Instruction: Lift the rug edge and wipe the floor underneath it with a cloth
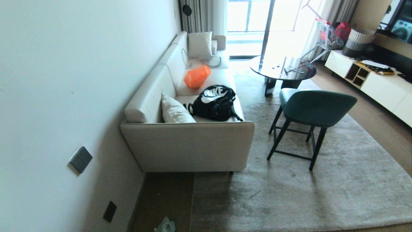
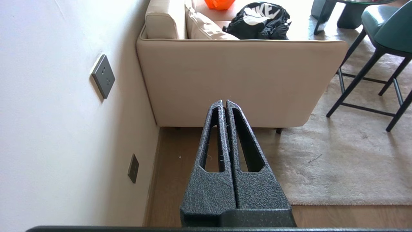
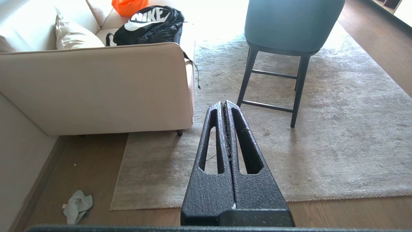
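Left gripper [image 2: 224, 103] jaws pressed together, empty, right gripper [image 3: 224, 104] likewise, crumpled cloth [image 3: 76, 206] on the floor [image 3: 83, 161] well apart, beside the rug edge [image 3: 119, 180].

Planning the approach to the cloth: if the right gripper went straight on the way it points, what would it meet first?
Probably the grey-beige pile rug, near the teal chair's dark legs; depth is unclear. The shut right gripper does not point at the crumpled pale cloth on the brown wood floor.

The sofa [image 1: 188, 141] stands along the wall [image 1: 64, 80]. On it lie a backpack [image 1: 215, 103] and cushions. The rug edge [image 3: 120, 180] runs out from beneath the sofa's end; the cloth [image 3: 76, 206] lies on the floor [image 3: 87, 161] before the sofa, left of that edge. A chair [image 1: 309, 112] stands on the rug, right of the sofa.
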